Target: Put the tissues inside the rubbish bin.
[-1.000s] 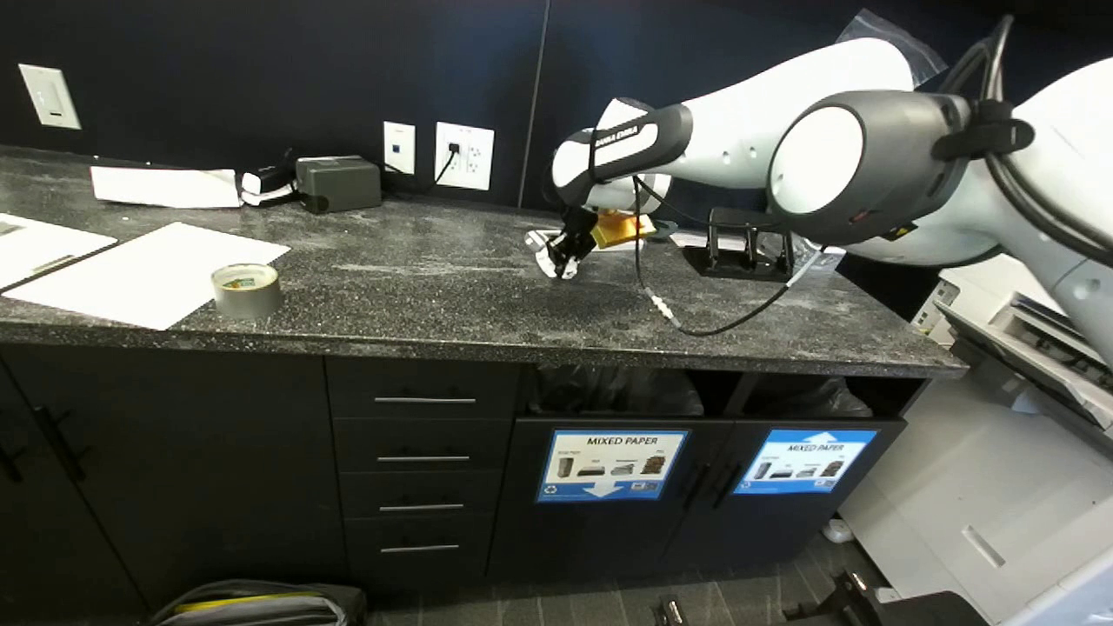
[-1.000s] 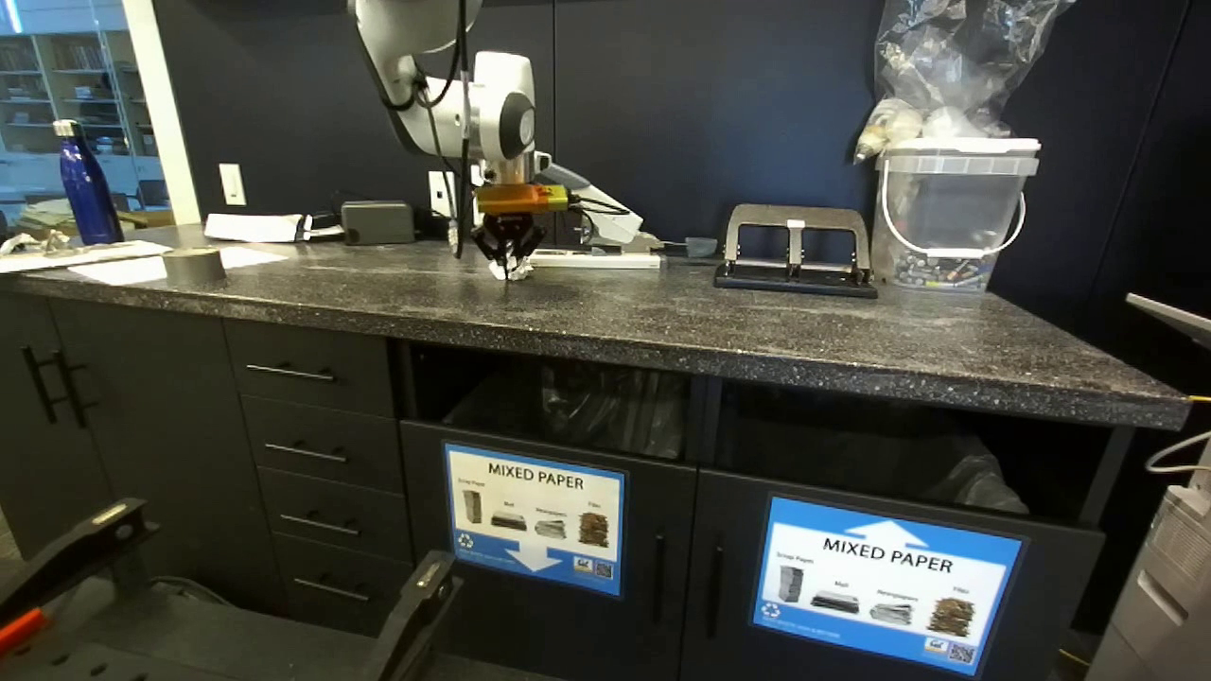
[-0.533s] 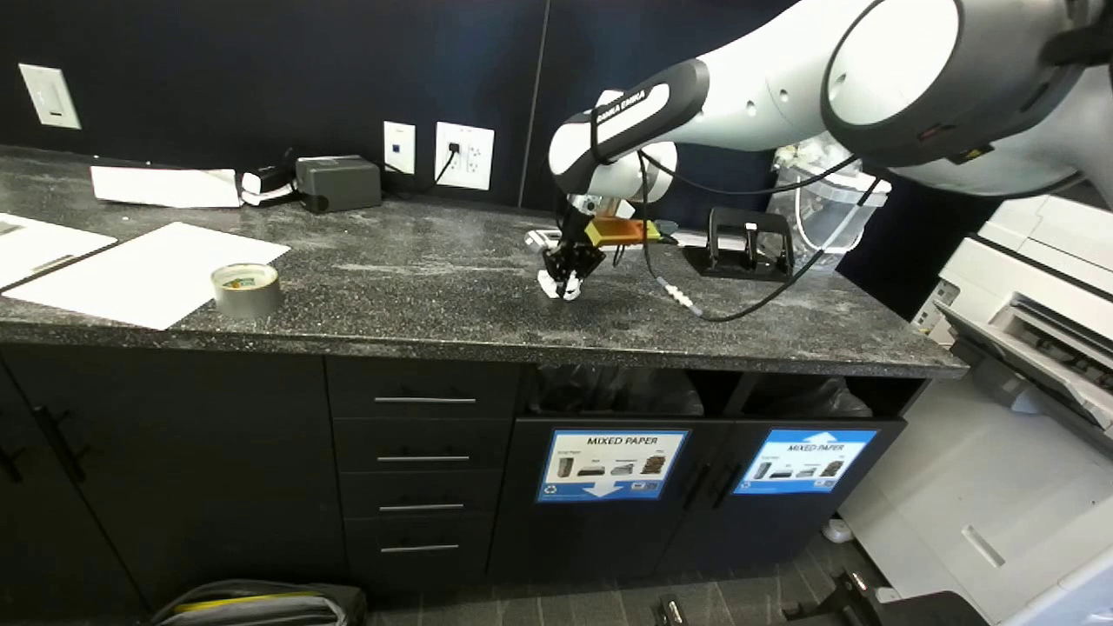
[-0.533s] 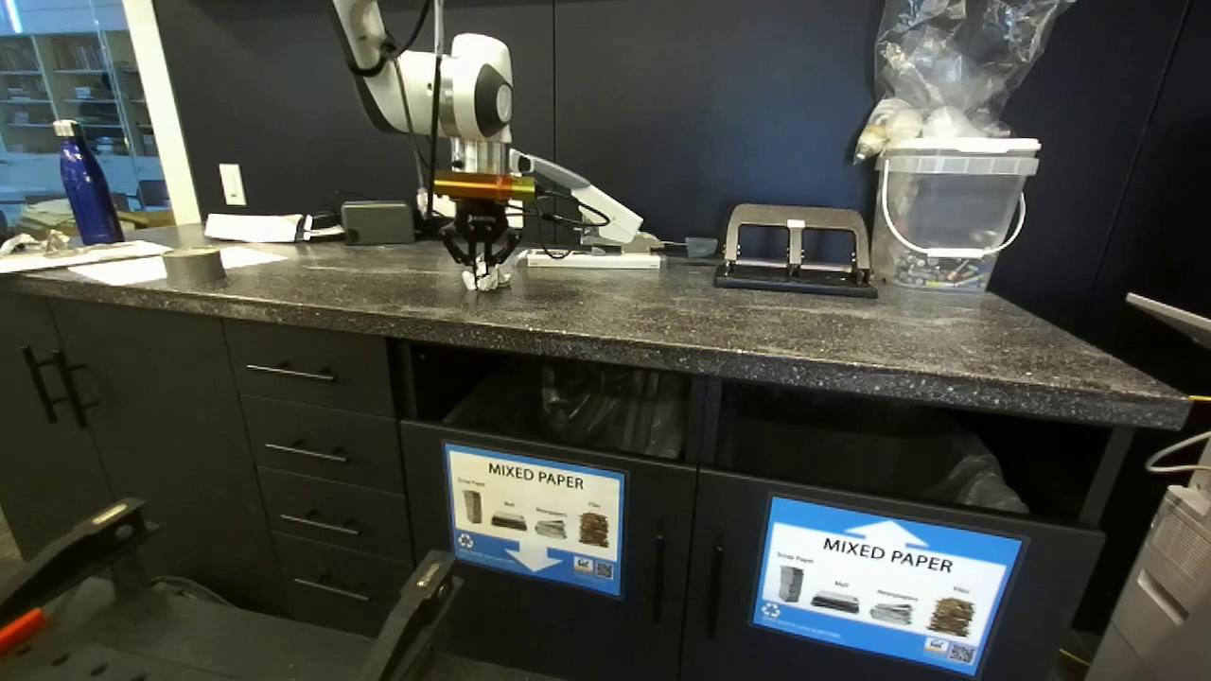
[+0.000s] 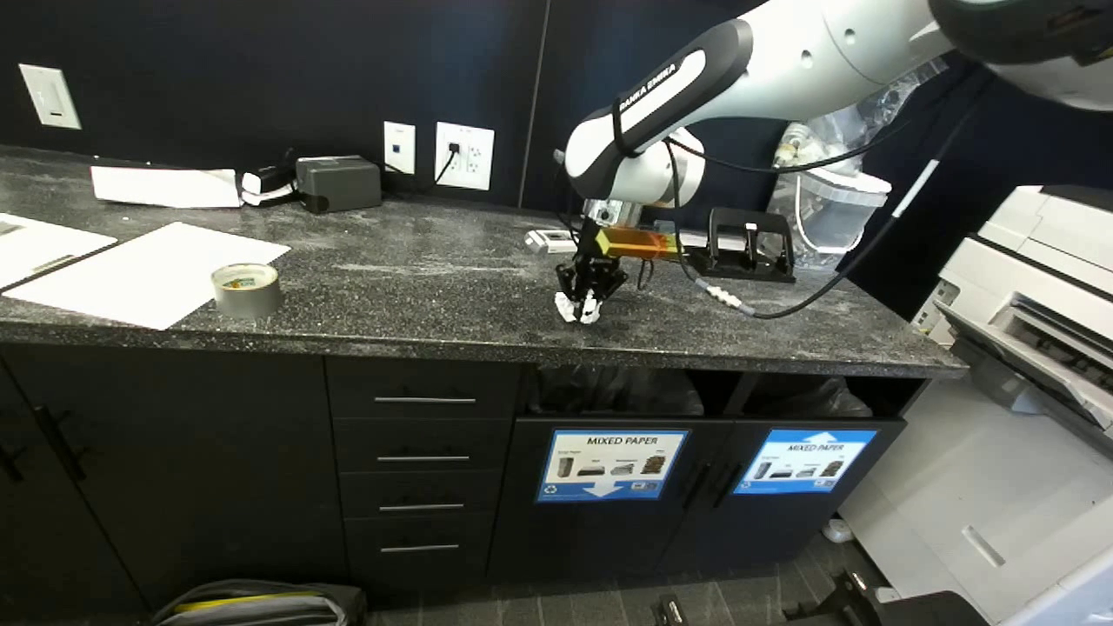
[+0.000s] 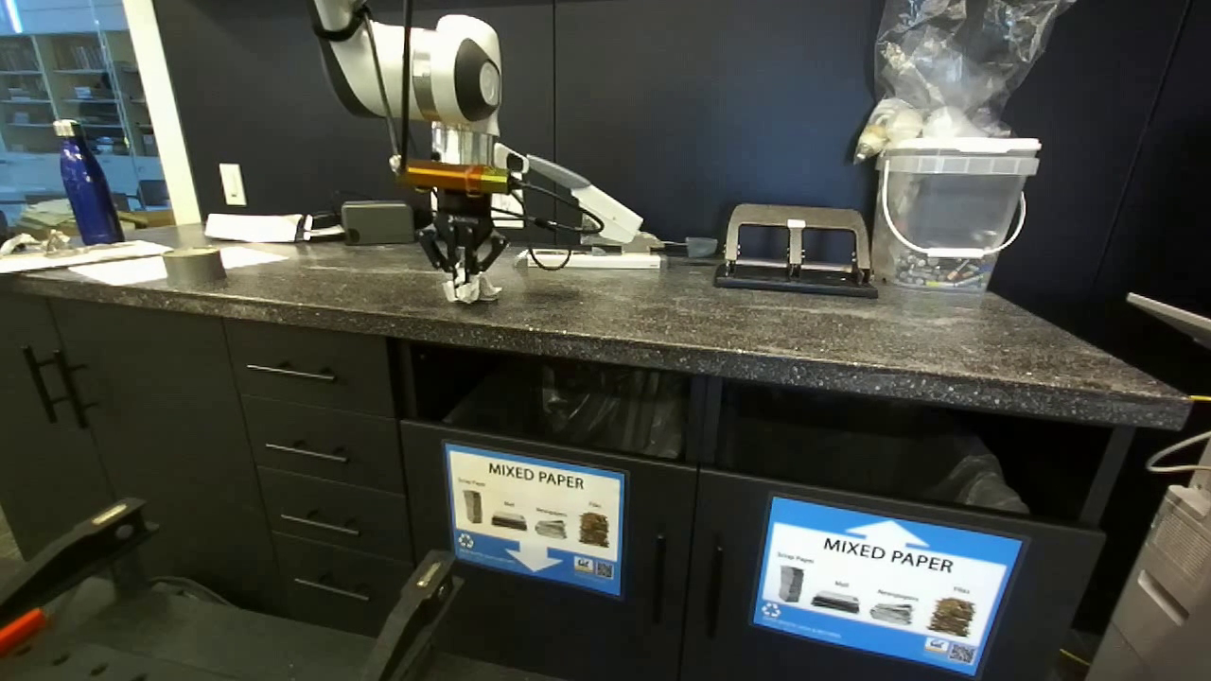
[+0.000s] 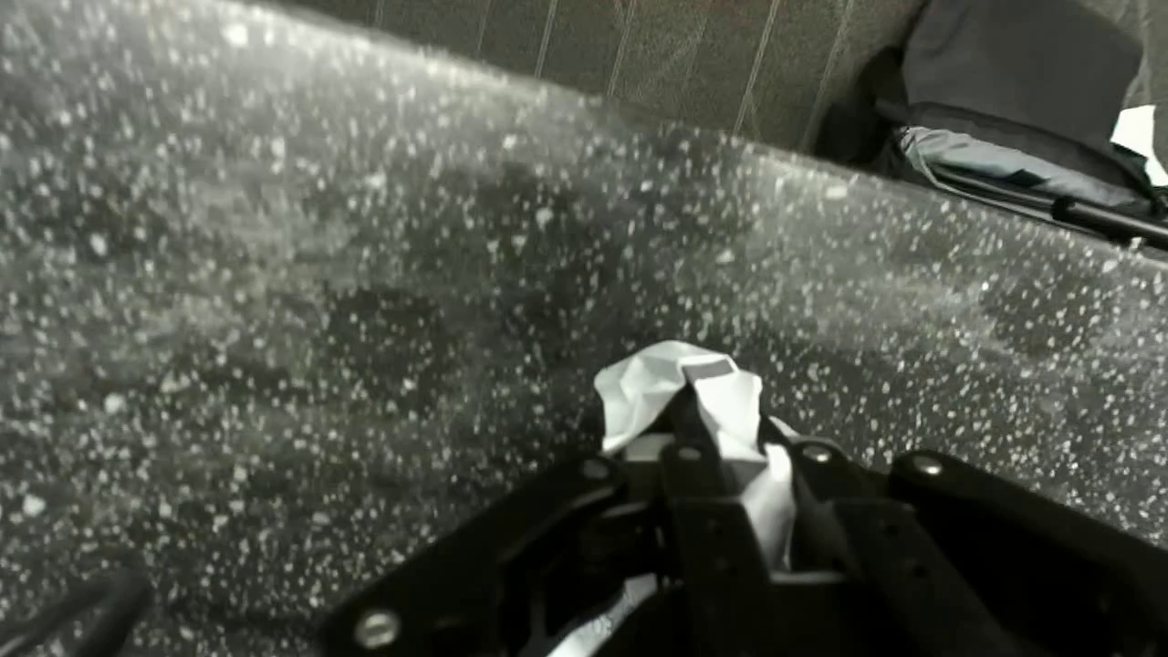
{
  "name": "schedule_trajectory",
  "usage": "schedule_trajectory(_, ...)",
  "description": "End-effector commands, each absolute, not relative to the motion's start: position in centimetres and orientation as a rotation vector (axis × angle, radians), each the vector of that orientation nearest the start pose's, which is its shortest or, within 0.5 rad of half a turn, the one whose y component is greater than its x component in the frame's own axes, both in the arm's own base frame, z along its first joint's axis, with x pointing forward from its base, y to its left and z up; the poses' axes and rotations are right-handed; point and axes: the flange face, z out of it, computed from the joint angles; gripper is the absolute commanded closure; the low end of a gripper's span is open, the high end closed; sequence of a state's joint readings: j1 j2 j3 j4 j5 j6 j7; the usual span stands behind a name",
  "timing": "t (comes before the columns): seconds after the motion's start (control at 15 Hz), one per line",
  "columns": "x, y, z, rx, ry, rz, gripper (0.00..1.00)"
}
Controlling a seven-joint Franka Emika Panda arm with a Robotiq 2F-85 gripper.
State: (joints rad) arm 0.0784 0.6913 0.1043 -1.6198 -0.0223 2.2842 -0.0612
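Observation:
My gripper (image 5: pixel 584 306) is shut on a crumpled white tissue (image 6: pixel 473 292), low over the dark speckled counter. Whether the wad touches the surface, I cannot tell. In the wrist view the tissue (image 7: pixel 634 397) bulges out past the gripper (image 7: pixel 730 429), and part of it is hidden by the fingers. The rubbish bin (image 6: pixel 605 411) is a dark slot under the countertop, lined with clear plastic, above a "MIXED PAPER" sign (image 6: pixel 535 515). It lies lower than the gripper, beyond the counter's front edge. A similar slot (image 6: pixel 851 449) sits beside it.
The counter edge (image 5: pixel 591 349) runs between gripper and bin. Behind the gripper lie a long-arm stapler (image 6: pixel 596 213) and a hole punch (image 6: pixel 795 248). A clear bucket (image 6: pixel 946 208) stands at the back. Tape (image 5: pixel 246 291) and flat paper (image 5: pixel 148 269) lie along the counter.
The gripper has come forward across the counter, closer to its front edge, staying low and carrying the tissue with it. Its grip looks the same throughout.

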Motion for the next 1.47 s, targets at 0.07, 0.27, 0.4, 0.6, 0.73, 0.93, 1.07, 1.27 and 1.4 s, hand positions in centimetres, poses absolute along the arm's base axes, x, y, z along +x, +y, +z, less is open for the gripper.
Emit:
schedule_trajectory(0.07,61.7,9.3,22.4,-3.061,-0.217,0.074,0.93)
schedule_trajectory(0.27,58.1,7.4,22.5,-3.034,-0.155,0.077,0.93)
schedule_trajectory(0.4,55.5,6.0,22.2,-3.02,-0.114,0.079,0.92)
schedule_trajectory(0.6,51.0,3.6,21.5,-2.997,-0.073,0.073,0.93)
schedule_trajectory(0.73,47.9,1.9,20.8,-2.996,-0.063,0.045,0.93)
schedule_trajectory(0.93,44.9,-0.6,18.2,-2.974,-0.075,0.033,0.93)
schedule_trajectory(1.07,44.2,-2.3,16.1,-2.976,-0.095,-0.005,0.93)
schedule_trajectory(1.27,44.3,-3.8,13.1,-2.971,-0.143,-0.088,0.93)
schedule_trajectory(1.4,44.6,-4.4,10.9,-2.97,-0.164,-0.145,0.93)
